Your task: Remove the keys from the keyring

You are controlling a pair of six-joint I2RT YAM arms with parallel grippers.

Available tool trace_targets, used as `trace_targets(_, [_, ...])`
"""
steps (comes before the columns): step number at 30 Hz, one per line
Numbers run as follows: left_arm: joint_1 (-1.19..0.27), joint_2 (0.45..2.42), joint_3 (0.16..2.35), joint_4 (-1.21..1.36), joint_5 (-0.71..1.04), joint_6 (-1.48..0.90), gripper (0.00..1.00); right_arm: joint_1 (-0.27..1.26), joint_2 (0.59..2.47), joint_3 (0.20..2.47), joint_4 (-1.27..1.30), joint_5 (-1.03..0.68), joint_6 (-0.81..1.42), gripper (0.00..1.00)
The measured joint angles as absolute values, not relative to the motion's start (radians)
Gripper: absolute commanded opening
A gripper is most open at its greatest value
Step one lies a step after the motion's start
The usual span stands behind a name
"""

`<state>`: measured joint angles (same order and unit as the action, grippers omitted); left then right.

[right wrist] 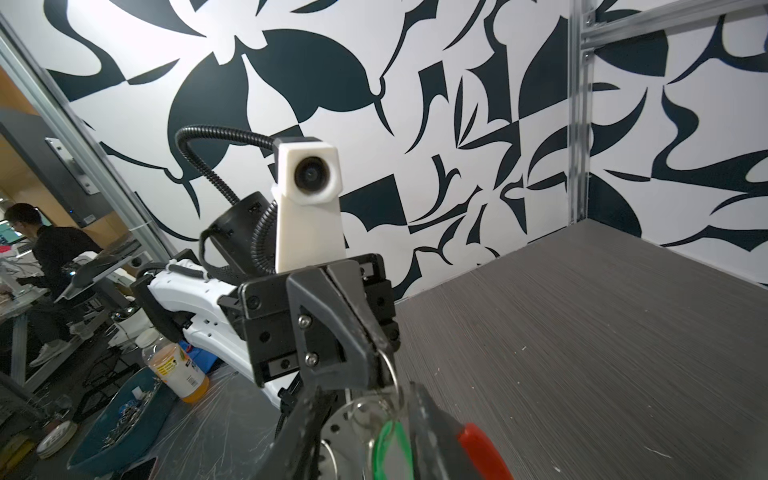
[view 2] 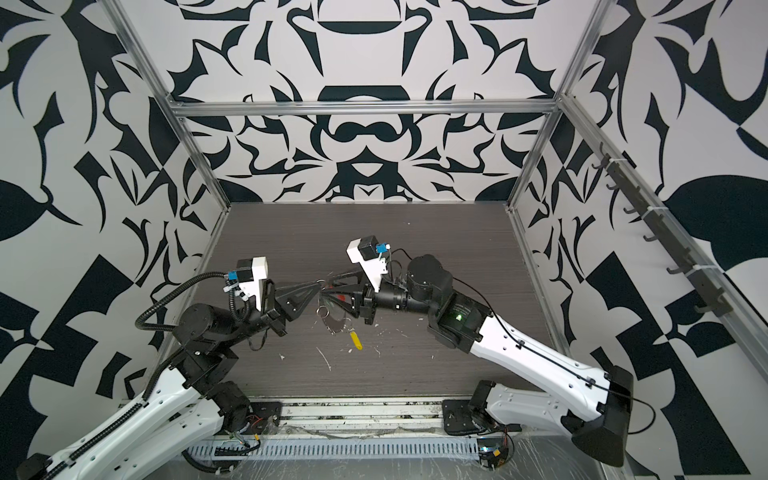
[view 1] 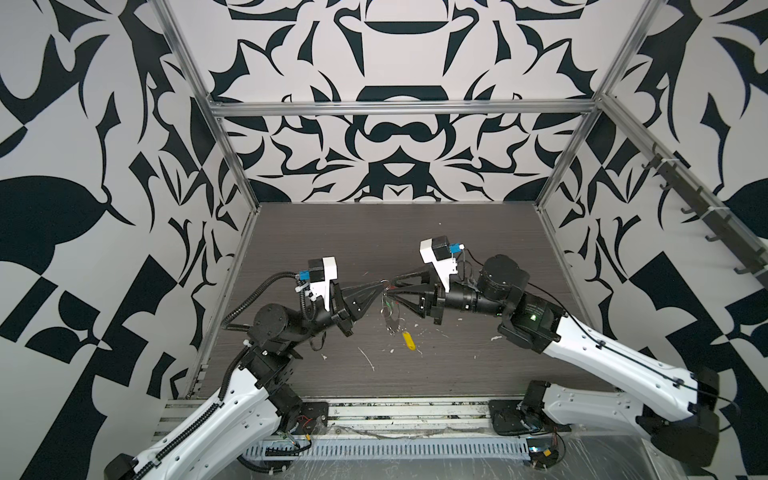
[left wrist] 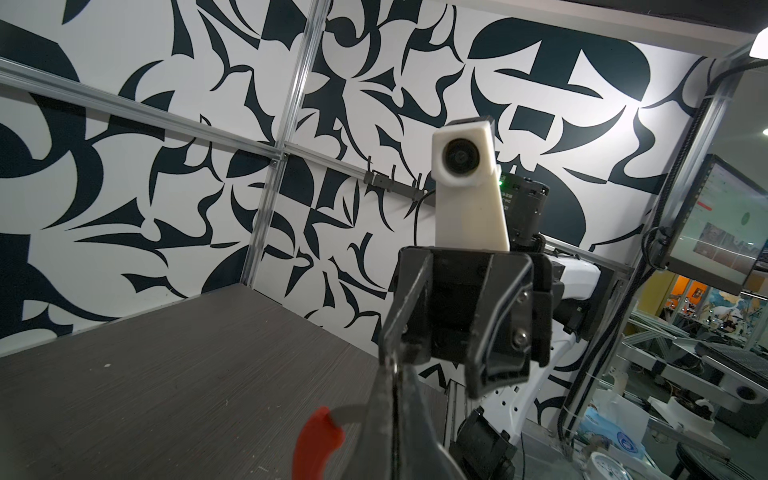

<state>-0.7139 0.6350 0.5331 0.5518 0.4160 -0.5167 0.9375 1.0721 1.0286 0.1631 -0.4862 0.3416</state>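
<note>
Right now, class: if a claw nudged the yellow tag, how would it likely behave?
The yellow tag looks like thin plastic, so probably light. It seems loosely linked to the keyring, so it would likely swing or skid rather than resist. Its smooth oblong faces might slip when pinched.

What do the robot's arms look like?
Both arms have white shells and round black joints. The left arm carries a ribbed black cable hose. The right arm has a thin black cable and a small green light. Each wrist bears a white camera block with a blue plug. The left tool and right tool are black, with triangular open-frame fingers.
</note>
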Motion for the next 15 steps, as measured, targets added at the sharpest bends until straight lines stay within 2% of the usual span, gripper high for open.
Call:
trace_targets(4, [-0.714, 0.634, 0.533, 0.558, 0.416, -0.517, 0.0, 0.928, 1.082, 1.029, 0.186, -0.511, 0.365, 0.32])
trace_targets(10, [-0.714, 0.629, 0.53, 0.559, 0.416, -0.517, 0.0, 0.916, 1.099, 1.029, 0.185, -0.515, 0.387, 0.39])
trace_targets(11, [-0.714, 0.628, 0.53, 0.559, 0.416, -0.517, 0.0, 0.915, 1.1, 1.029, 0.186, -0.516, 0.392, 0.36])
trace_targets(14, [-0.714, 0.628, 0.53, 0.561, 0.416, -0.517, 0.0, 0.911, 1.103, 1.028, 0.189, -0.526, 0.4, 0.19])
trace_targets(15, [-0.714, 0.628, 0.53, 0.561, 0.416, -0.517, 0.0, 0.911, 1.103, 1.028, 0.192, -0.53, 0.405, 0.16])
